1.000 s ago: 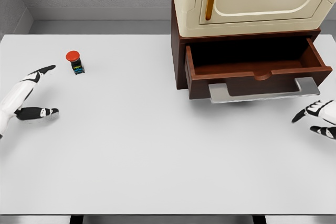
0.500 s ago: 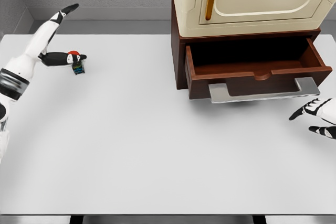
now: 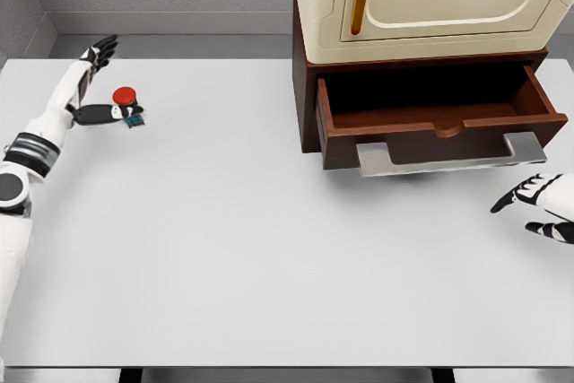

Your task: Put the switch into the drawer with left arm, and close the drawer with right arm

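head view: left hand (image 3: 87,96) spread beside switch (image 3: 126,105), wide bare table (image 3: 269,266) toward open drawer (image 3: 430,109)

No text, label or number can be read anywhere (all surfaces appear plain).

Left hand (image 3: 88,87) swung up from the table to the red-capped switch (image 3: 127,105), thumb now touching it.
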